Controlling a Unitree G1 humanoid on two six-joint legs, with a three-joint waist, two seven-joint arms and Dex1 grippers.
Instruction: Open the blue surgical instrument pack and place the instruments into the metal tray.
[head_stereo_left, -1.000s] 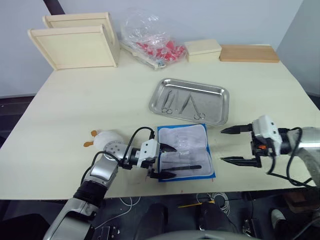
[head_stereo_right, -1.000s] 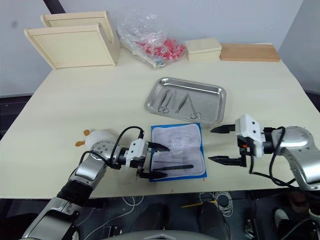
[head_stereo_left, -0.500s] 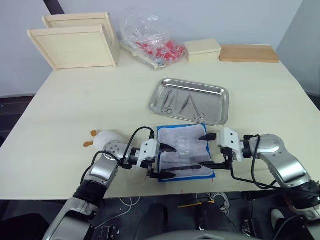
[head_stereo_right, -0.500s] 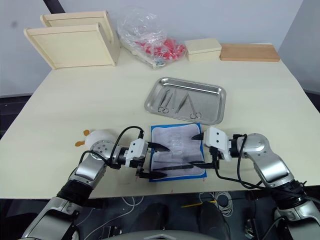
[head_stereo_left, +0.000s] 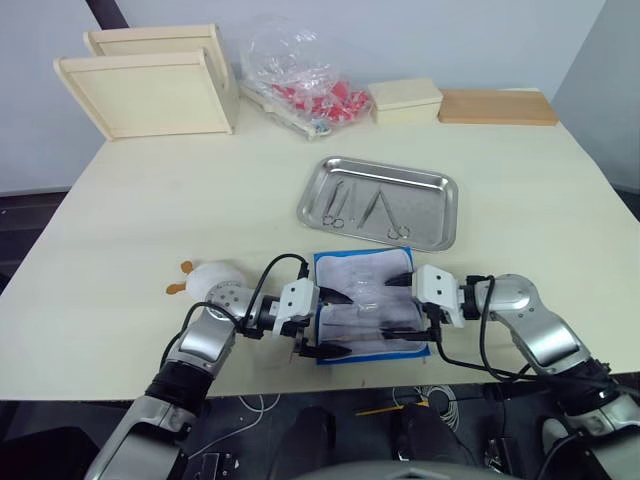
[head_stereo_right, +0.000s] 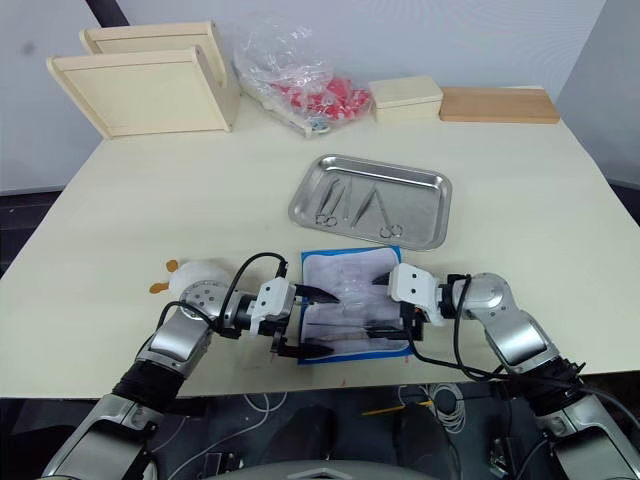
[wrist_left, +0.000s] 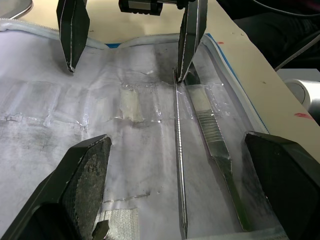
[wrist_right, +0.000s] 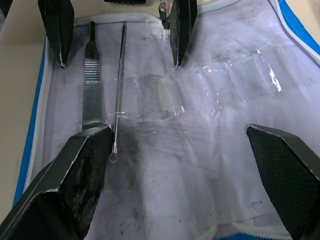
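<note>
The blue surgical instrument pack (head_stereo_left: 368, 305) lies unfolded near the table's front edge, whitish panel up. Two instruments remain in its pockets: a thin probe (wrist_left: 179, 165) and a flat ribbed handle (wrist_left: 212, 135). My left gripper (head_stereo_left: 345, 323) is open over the pack's left side. My right gripper (head_stereo_left: 388, 308) is open over its right side, facing the left one, with one fingertip (wrist_left: 184, 70) at the end of the probe. Nothing is held. The metal tray (head_stereo_left: 428, 200) sits just beyond the pack with several instruments (head_stereo_left: 365, 208) in it.
Two pale wooden trays (head_stereo_left: 150, 85) lean at the back left. A clear bag of red items (head_stereo_left: 305, 85), a pale box (head_stereo_left: 405, 100) and a wooden board (head_stereo_left: 497, 106) line the back edge. A white toy (head_stereo_left: 210, 280) sits beside my left arm.
My right gripper has swung left from the bare table onto the pack's right side, staying open. The left gripper and the pack have not moved.
</note>
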